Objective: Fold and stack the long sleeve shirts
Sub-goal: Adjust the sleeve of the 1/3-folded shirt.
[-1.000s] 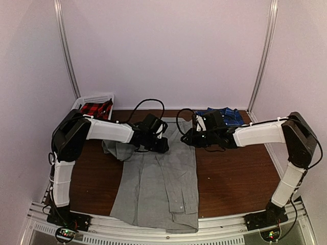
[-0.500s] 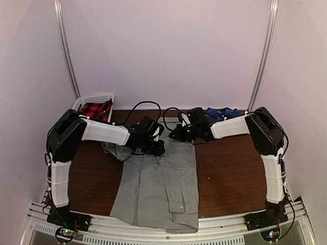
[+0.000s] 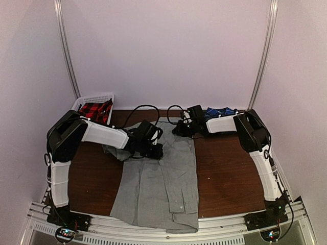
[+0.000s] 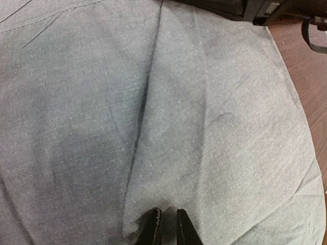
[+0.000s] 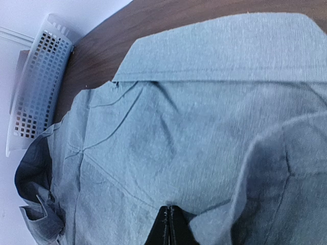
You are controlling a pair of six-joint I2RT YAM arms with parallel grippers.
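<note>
The left arm is reaching forward and low, and the left gripper (image 4: 167,224) is almost closed, pinching a ridge of the grey shirt (image 3: 163,178) spread beneath it. The right arm is folding inward, and the right gripper (image 5: 170,224) is pressing shut just below the collar; I cannot tell if cloth is between. The blue shirt (image 3: 220,111) is lying behind its wrist.

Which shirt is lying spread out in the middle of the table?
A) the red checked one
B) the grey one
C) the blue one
B: the grey shirt lies spread out on the table between the two arms, while the blue shirt is bunched up at the back right.
</note>
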